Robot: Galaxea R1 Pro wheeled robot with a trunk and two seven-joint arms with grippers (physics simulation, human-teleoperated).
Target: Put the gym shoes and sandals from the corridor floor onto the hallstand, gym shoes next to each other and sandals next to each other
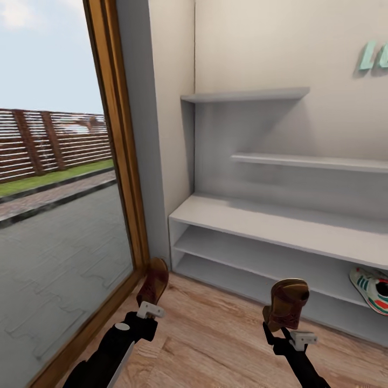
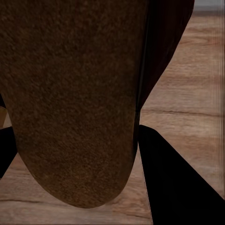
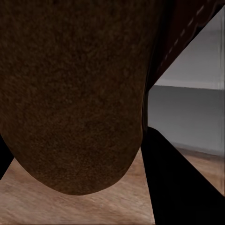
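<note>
Each of my grippers holds one brown sandal above the corridor floor (image 1: 215,334). My left gripper (image 1: 149,308) is shut on the left sandal (image 1: 153,282), held upright near the window frame. My right gripper (image 1: 285,328) is shut on the other sandal (image 1: 287,303). In the left wrist view its sandal's brown sole (image 2: 75,93) sits between black fingers (image 2: 178,183); the right wrist view shows the other sole (image 3: 75,93) the same way. The pale hallstand (image 1: 280,221) stands ahead. One gym shoe (image 1: 372,288) lies on its middle shelf at the right edge.
A tall window with a wooden frame (image 1: 126,161) runs along the left, a paved yard and fence behind it. Two staggered wall shelves (image 1: 245,96) hang above the bench top. Teal letters (image 1: 374,55) are on the wall at upper right. Bare shelf space lies left of the gym shoe.
</note>
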